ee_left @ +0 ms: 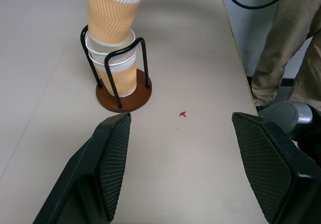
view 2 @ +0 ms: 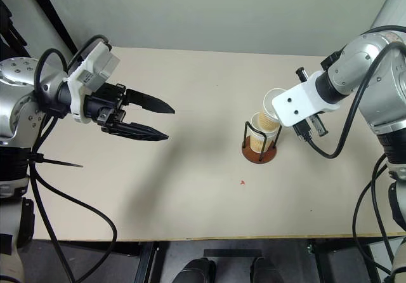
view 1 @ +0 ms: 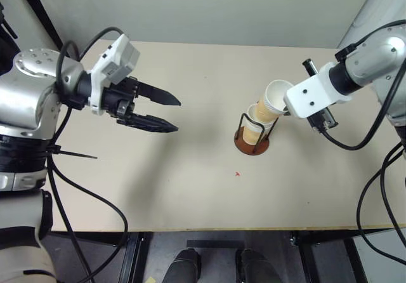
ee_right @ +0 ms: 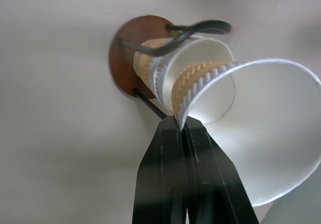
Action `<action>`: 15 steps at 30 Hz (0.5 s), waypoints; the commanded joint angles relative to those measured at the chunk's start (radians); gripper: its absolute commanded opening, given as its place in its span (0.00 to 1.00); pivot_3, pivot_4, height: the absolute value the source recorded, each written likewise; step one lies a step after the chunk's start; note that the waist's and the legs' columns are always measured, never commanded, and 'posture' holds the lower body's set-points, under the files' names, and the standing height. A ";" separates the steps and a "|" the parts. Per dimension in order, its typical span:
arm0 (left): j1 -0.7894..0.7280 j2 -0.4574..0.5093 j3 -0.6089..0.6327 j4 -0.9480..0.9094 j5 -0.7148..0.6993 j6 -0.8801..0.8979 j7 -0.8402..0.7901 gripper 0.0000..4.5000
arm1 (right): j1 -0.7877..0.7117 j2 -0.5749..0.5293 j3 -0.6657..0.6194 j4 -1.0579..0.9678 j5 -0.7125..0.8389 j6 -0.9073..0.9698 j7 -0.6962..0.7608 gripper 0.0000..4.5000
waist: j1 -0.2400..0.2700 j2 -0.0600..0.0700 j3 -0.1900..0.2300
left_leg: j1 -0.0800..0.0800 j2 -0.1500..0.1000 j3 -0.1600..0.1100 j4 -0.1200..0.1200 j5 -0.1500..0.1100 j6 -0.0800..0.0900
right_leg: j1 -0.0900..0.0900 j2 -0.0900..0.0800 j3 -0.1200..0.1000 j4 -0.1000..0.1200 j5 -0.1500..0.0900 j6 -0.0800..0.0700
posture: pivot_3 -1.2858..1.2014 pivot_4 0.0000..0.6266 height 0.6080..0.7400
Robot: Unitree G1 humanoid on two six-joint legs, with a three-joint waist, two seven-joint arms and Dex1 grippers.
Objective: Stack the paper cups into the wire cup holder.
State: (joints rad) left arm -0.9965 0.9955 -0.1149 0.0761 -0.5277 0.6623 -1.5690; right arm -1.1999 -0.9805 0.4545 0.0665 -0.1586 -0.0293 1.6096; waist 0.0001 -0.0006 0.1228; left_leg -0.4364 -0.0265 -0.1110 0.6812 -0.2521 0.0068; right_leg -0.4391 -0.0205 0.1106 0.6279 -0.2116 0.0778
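While the right tool (ee_right: 183,126) pinches 1 orange-ribbed cup (ee_right: 251,128) by its rim, the left tool (view 1: 166,111) gapes empty.

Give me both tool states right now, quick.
Left tool: open, empty, hovering above the table.
Right tool: shut on the rim of a paper cup, its bottom entering the stack in the wire cup holder.

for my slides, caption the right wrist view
Right hand pinches a cup by its rim, tipping it into the cups in the holder.
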 commanded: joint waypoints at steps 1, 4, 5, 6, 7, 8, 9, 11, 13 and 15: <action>-0.002 0.016 0.044 -0.029 -0.015 0.004 -0.009 0.77 | -0.005 -0.009 0.001 -0.028 0.010 -0.007 0.005 0.00 | 0.000 0.000 0.000 | 0.000 0.000 0.000 0.000 0.000 0.000 | 0.000 0.000 0.000 0.000 0.000 0.000 | 0.52 0.24 1.00; 0.000 0.016 0.046 -0.035 -0.017 0.007 -0.005 0.77 | -0.003 0.023 -0.004 -0.016 -0.016 -0.016 0.000 0.00 | -0.001 0.000 0.000 | 0.000 0.000 0.000 0.000 0.000 0.000 | 0.000 0.000 0.000 0.000 0.000 0.000 | 0.52 0.24 1.00; 0.002 0.016 0.047 -0.036 -0.018 0.008 -0.004 0.77 | -0.003 0.035 -0.006 -0.013 -0.022 -0.013 0.000 0.04 | -0.002 0.000 0.000 | 0.000 0.000 0.000 0.000 0.000 0.000 | 0.000 0.000 0.000 0.001 0.000 0.000 | 0.52 0.24 1.00; 0.004 0.017 0.048 -0.038 -0.018 0.008 -0.002 0.77 | -0.004 0.049 -0.008 -0.010 -0.024 -0.008 -0.001 0.09 | -0.003 0.000 0.000 | 0.000 0.000 0.000 0.000 0.000 0.000 | 0.000 0.000 0.000 0.001 0.000 0.000 | 0.52 0.24 1.00; 0.006 0.017 0.050 -0.042 -0.019 0.010 -0.001 0.77 | -0.004 0.057 -0.011 -0.009 -0.025 -0.004 0.000 0.14 | -0.003 0.000 0.000 | 0.000 0.000 0.000 0.000 0.000 0.000 | 0.000 0.000 0.000 0.001 0.000 0.000 | 0.52 0.24 1.00; 0.010 0.017 0.052 -0.046 -0.021 0.012 0.002 0.77 | -0.010 0.080 -0.017 -0.003 -0.022 0.017 -0.010 0.21 | -0.004 0.000 0.000 | 0.000 0.000 0.000 0.000 0.000 0.000 | 0.000 0.000 0.000 0.001 0.000 0.000 | 0.52 0.24 1.00; 0.013 0.018 0.054 -0.049 -0.023 0.015 0.004 0.77 | -0.023 0.099 -0.022 0.010 -0.024 0.033 -0.018 0.28 | -0.004 0.000 0.000 | 0.000 0.000 0.000 0.000 0.000 0.000 | 0.000 0.000 0.000 0.001 0.000 0.000 | 0.52 0.24 1.00; 0.018 0.018 0.059 -0.055 -0.025 0.018 0.008 0.77 | -0.049 0.128 -0.034 0.046 -0.030 0.055 -0.037 0.44 | -0.005 0.000 0.000 | 0.000 0.000 0.000 0.000 0.000 0.000 | 0.000 0.000 0.000 0.001 0.000 -0.001 | 0.52 0.24 1.00; 0.024 0.019 0.064 -0.057 -0.026 0.020 0.012 0.77 | -0.068 0.153 -0.063 0.068 -0.012 0.120 -0.055 0.50 | -0.004 0.000 0.000 | 0.000 0.000 0.000 0.000 0.000 -0.001 | -0.001 0.000 0.000 0.001 0.000 -0.001 | 0.52 0.24 1.00; 0.031 0.019 0.070 -0.059 -0.027 0.024 0.021 0.77 | -0.085 0.188 -0.107 0.077 0.023 0.239 -0.091 0.50 | -0.003 0.000 0.000 | 0.000 0.000 0.000 0.000 0.001 -0.001 | -0.001 0.000 0.000 0.001 0.000 -0.001 | 0.52 0.24 1.00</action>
State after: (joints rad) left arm -0.9582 1.0014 -0.0814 0.0390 -0.5453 0.6804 -1.5559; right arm -1.2445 -0.7979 0.4256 0.1511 -0.1668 0.1282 1.5533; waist -0.0028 -0.0005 0.1229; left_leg -0.4363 -0.0263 -0.1109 0.6813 -0.2515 0.0060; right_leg -0.4398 -0.0203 0.1102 0.6288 -0.2118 0.0763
